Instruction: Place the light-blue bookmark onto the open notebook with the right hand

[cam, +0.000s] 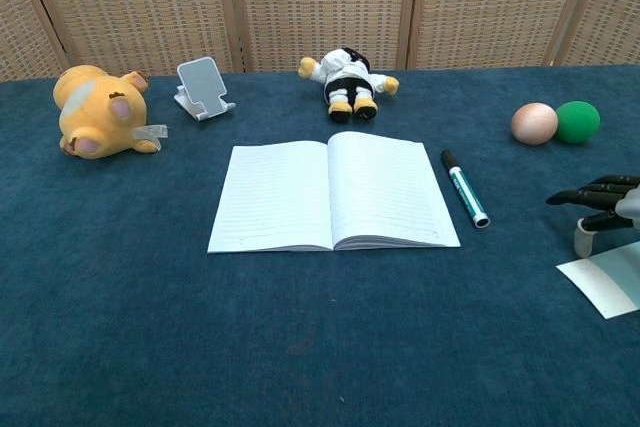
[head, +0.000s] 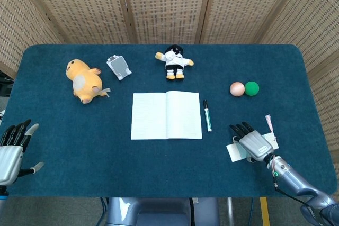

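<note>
Bookmark (head: 237,152) and notebook (head: 166,115) lay well apart on the blue tablecloth (head: 159,168), the light-blue card flat near the table's right front, the notebook spread open at the centre with both pages bare. We judged that layout to be the whole reason for our right hand's (head: 253,143) position: the card had to be picked up off the cloth before it could travel across to the pages, and a thin flat card offers little to grip except an edge. A black-capped marker (head: 207,116) lay just beside the notebook's right page, between it and the card, so the carry would have to pass over it.

Our right hand hovered palm-down over the bookmark's far half, fingers extended and slightly spread toward the notebook, thumb hanging down toward the cloth in the chest view. It held nothing; whether any fingertip touched the card we could not tell. Forearm ran back toward the table's right front corner.

Our left hand (head: 11,152) waited at the left front edge, fingers apart and empty, well clear of the yellow plush toy (head: 85,80).
</note>
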You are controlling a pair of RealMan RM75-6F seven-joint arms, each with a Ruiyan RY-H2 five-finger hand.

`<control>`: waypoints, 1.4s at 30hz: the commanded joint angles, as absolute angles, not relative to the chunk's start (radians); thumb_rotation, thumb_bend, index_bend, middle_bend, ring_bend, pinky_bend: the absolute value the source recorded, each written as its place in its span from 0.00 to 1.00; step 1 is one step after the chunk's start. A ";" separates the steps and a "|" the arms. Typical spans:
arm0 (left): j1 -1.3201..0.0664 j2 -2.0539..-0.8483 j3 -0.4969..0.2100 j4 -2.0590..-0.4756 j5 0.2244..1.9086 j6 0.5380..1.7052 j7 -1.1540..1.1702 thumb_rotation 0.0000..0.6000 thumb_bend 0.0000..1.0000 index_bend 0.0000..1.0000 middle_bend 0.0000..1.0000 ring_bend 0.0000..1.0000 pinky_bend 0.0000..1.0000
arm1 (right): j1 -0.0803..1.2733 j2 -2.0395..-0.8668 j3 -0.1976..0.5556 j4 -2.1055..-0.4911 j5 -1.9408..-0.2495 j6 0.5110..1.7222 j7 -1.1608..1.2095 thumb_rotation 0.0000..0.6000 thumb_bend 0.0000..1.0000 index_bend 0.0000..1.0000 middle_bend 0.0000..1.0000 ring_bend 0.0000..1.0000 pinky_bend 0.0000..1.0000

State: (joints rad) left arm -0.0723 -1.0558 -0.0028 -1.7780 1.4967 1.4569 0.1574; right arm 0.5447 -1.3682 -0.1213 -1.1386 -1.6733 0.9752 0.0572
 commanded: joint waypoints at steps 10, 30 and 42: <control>-0.073 -1.056 -0.002 -1.778 1.498 1.457 0.158 1.00 0.00 0.00 0.00 0.00 0.00 | 0.538 -1.382 -0.124 -1.122 -1.688 1.016 0.075 1.00 0.12 0.55 0.00 0.00 0.00; -0.072 -1.056 -0.001 -1.780 1.500 1.458 0.158 1.00 0.00 0.00 0.00 0.00 0.00 | 0.520 -1.352 -0.129 -1.145 -1.712 1.102 0.103 1.00 0.14 0.55 0.00 0.00 0.00; -0.072 -1.058 0.000 -1.780 1.501 1.459 0.161 1.00 0.00 0.00 0.00 0.00 0.00 | 0.508 -1.310 -0.119 -1.192 -1.723 1.160 0.118 1.00 0.14 0.55 0.00 0.00 0.00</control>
